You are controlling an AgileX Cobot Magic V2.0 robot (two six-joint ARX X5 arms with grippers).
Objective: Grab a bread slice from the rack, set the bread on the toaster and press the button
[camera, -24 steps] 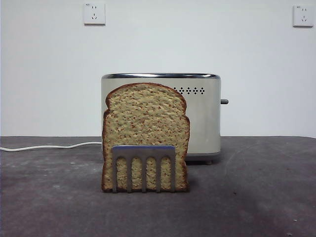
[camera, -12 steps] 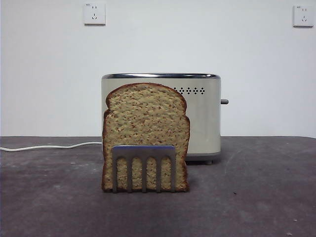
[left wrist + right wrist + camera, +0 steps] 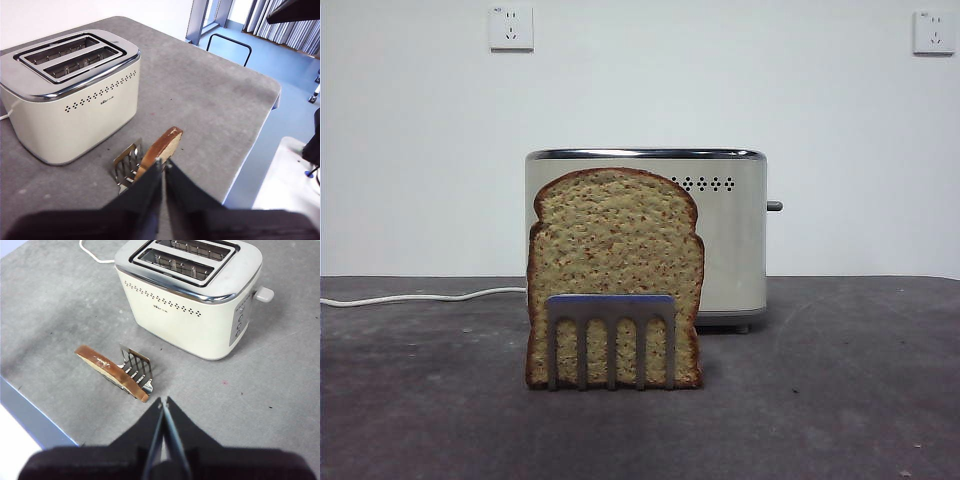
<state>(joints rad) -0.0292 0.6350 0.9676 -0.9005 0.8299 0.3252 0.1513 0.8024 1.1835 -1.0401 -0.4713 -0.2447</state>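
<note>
Setting: grey tabletop (image 3: 840,400) before a plain white wall with two wall sockets (image 3: 511,27); both arms hang above, out of the front view.
Slice of bread: the slice of bread (image 3: 615,260) stands upright on its edge in the rack (image 3: 611,340), not yet picked up, its broad face turned to the front camera and its domed top uppermost.
Rack: it stands in front of the toaster (image 3: 735,240), a little apart from it, with its prongs crossing the slice's lower part.
Toaster: two open slots face up, both bare of bread; a white cord (image 3: 420,297) trails off behind it.
Button: the button (image 3: 775,206) juts from the toaster's narrow side, the side away from the cord, untouched.
Left claw: the left claw (image 3: 164,167) has its jaws pressed together, gripping nothing; it hovers above the slice's crust edge (image 3: 160,145), almost in line with the slice's long axis.
Right claw: the right claw (image 3: 164,404) also has its jaws pressed together and bare, above the tabletop just beside the rack and offset from one end of the slice.
Key relation: the left claw looks the nearer; I judge it must spread its jaws and descend so they straddle the slice's thin width, one jaw on each broad face.
Stage: start of the pick.
</note>
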